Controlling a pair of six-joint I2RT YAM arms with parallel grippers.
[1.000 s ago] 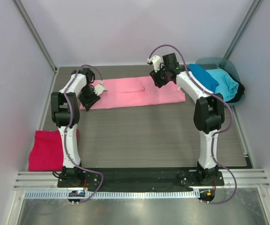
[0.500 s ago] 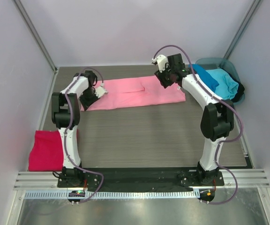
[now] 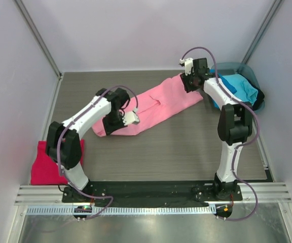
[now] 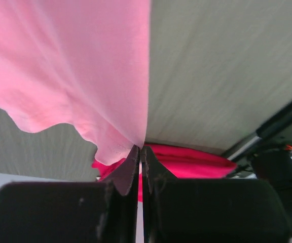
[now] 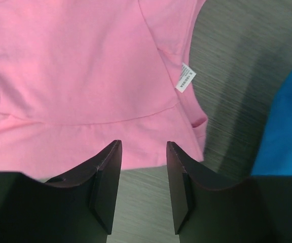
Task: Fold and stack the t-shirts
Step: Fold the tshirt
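The light pink t-shirt [image 3: 158, 101] lies folded in a long strip, slanting from near left to far right. My left gripper [image 3: 113, 124] is shut on its near-left edge, and the cloth hangs pinched between the jaws in the left wrist view [image 4: 75, 66]. My right gripper [image 3: 187, 85] is open over the strip's far-right end, its jaws standing apart above the hem [image 5: 85, 66] and holding nothing. The crimson-magenta t-shirt [image 3: 47, 162] lies folded at the near left and also shows in the left wrist view [image 4: 196, 163]. The blue t-shirt [image 3: 222, 83] and the turquoise t-shirt [image 3: 242, 90] lie at the far right.
The grey-teal round tub [image 3: 233, 66] stands at the far right under the blue and turquoise shirts, with something dark at its right side. A white label [image 5: 185, 77] shows on the pink shirt. The blue shirt [image 5: 288, 131] lies just right of my right gripper. Walls enclose the table.
My left gripper has pulled the pink shirt's left end towards the near side and to the right, so the strip now lies slanted. My right gripper has moved right to the strip's far-right end.
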